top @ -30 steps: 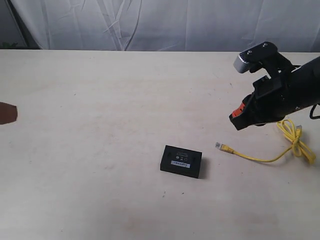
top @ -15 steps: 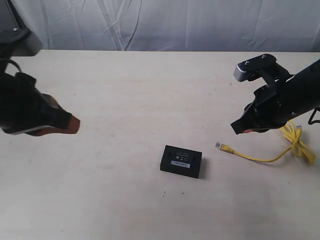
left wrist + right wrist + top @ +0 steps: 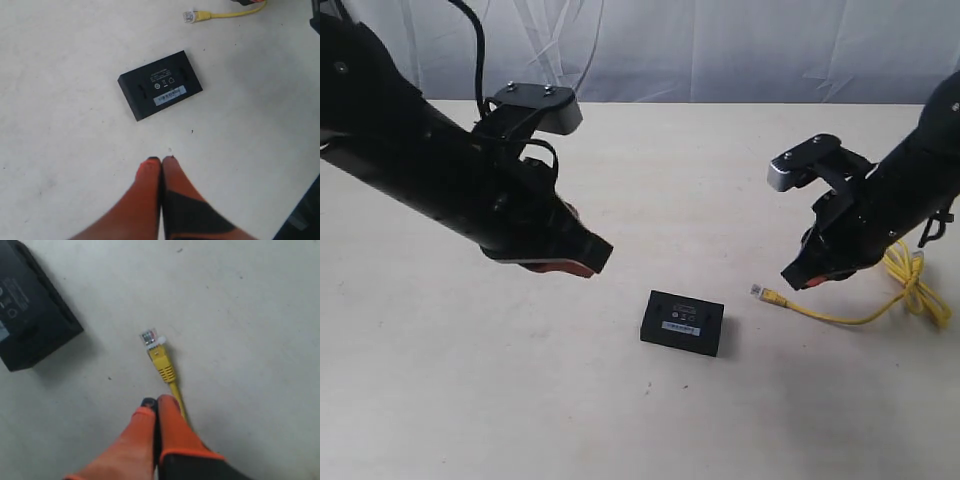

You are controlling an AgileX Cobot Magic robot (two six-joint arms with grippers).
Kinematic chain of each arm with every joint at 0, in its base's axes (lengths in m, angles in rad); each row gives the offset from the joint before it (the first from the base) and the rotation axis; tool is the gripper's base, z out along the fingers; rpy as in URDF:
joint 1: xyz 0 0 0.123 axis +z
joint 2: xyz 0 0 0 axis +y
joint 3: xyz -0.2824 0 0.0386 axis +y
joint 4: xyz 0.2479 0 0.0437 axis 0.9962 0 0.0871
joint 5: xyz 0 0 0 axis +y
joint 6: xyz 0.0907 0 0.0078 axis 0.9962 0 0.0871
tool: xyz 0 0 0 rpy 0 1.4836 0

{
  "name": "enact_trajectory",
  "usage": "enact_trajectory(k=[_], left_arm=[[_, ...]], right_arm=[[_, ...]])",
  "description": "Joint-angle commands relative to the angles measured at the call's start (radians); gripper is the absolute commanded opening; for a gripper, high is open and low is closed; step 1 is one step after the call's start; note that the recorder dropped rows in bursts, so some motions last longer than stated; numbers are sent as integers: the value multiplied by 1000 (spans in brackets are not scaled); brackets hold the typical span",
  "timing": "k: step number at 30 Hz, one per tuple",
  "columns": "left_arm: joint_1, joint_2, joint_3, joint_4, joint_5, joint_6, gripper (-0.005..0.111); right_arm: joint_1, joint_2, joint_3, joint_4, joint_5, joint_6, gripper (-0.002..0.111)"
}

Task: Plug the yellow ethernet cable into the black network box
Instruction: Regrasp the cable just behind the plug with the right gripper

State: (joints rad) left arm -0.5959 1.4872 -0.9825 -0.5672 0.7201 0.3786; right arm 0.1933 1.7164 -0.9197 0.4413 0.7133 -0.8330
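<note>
while both claws hang above the table, box and cable lie apart, unplugged.
black box (image 3: 682,322) sits flat on the pale table (image 3: 650,180), label up. yellow cable (image 3: 835,320) lies out at the box's 3 o'clock, its clear plug (image 3: 757,291) near the box at 2 o'clock but not touching it, and its knotted loop (image 3: 920,285) further toward 3. left claw (image 3: 588,258) at the box's 10 o'clock, fingers pressed together, empty. right claw (image 3: 798,278) above the cable just behind the plug, fingers pressed together, nothing between them.

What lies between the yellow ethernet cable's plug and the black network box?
Nothing: only bare table separates the yellow ethernet cable's plug from the black network box, as the exterior and right wrist views show.
</note>
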Motion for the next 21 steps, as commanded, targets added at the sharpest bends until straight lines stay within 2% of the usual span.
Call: enact_trajectory(k=[1,3,7,9,13,21], left_arm=[[-6,9,-8,67,-15,-1,0],[-6,9,-8,94,-18,-1,0],[-6,9,-8,97,-25,-1,0],[-6,9,-8,99,-40,1,0],[-6,9,-8,90,-69,1,0],[-6,44,-8,112,-71,1,0]], right_arm=[[6,37,-115,-177,106,23,2],[6,47,-158,-261,167,-30,12],[6,72,-181,-208,226,-264,44],[6,88,-181,-176,209,-274,52],[20,116,-181,-151,169,-269,51],[66,193,-181,-221,101,-270,51]])
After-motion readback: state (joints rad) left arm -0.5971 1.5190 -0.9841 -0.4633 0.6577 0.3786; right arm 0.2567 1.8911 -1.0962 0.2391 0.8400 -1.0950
